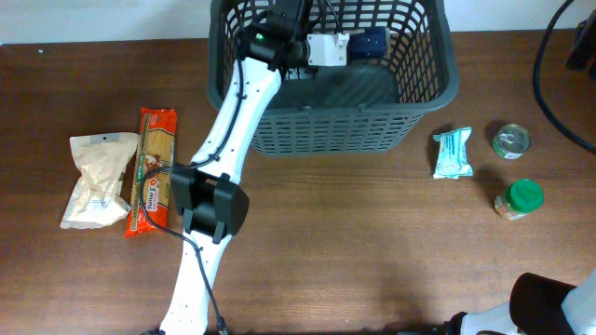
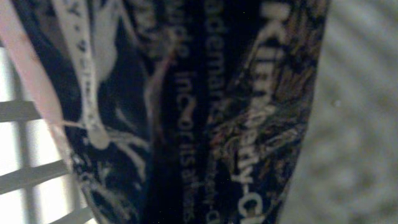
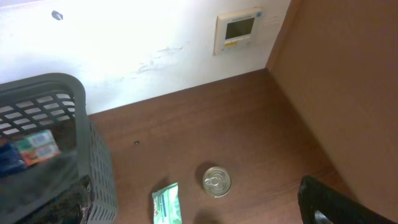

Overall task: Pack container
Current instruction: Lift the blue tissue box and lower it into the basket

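Note:
The dark grey basket (image 1: 424,98) stands at the back middle of the table; it also shows in the right wrist view (image 3: 59,84). My left arm reaches over its left wall, and my left gripper (image 1: 300,58) is inside it. A dark printed pack (image 2: 205,112) with "Kimberly-Clark" lettering fills the left wrist view, hangs against the camera and hides the fingers. My left gripper holds this blue pack (image 1: 349,45) in the basket. My right arm (image 3: 320,202) shows low at the front right (image 1: 549,302).
Left of the basket lie an orange pasta bag (image 1: 149,172) and a white bag (image 1: 98,177). To its right are a teal pack (image 1: 453,154), a tin can (image 1: 510,141) and a green-lidded jar (image 1: 519,198). Black cables hang at the back right.

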`<action>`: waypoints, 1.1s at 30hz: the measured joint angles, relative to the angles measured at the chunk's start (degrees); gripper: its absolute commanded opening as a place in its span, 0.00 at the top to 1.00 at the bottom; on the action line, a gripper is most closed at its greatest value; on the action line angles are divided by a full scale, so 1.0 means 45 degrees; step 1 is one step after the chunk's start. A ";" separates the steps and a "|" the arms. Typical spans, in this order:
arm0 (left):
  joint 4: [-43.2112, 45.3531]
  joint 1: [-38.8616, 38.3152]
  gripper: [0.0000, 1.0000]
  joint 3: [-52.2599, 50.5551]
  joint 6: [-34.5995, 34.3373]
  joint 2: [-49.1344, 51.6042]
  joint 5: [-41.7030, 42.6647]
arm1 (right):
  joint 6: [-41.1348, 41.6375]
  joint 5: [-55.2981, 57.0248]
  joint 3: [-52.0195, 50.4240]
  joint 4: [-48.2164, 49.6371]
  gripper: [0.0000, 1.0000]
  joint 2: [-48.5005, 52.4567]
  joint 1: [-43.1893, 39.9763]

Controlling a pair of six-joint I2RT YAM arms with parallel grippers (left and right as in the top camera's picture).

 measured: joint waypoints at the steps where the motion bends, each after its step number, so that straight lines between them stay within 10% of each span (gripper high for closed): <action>1: 0.0000 0.0000 0.92 0.0000 -0.0068 0.0136 0.0005 | 0.0005 0.0000 0.0000 -0.0005 0.01 0.0000 0.0000; 15: 0.0831 -0.0015 0.04 0.0180 -0.3172 0.0962 -0.0393 | 0.0005 0.0000 0.0000 0.0000 0.01 0.0000 0.0000; 33: -0.4250 0.0811 0.11 0.3968 -0.7645 -0.4915 -0.3648 | 0.0005 0.0000 0.0000 -0.0005 0.01 0.0000 0.0000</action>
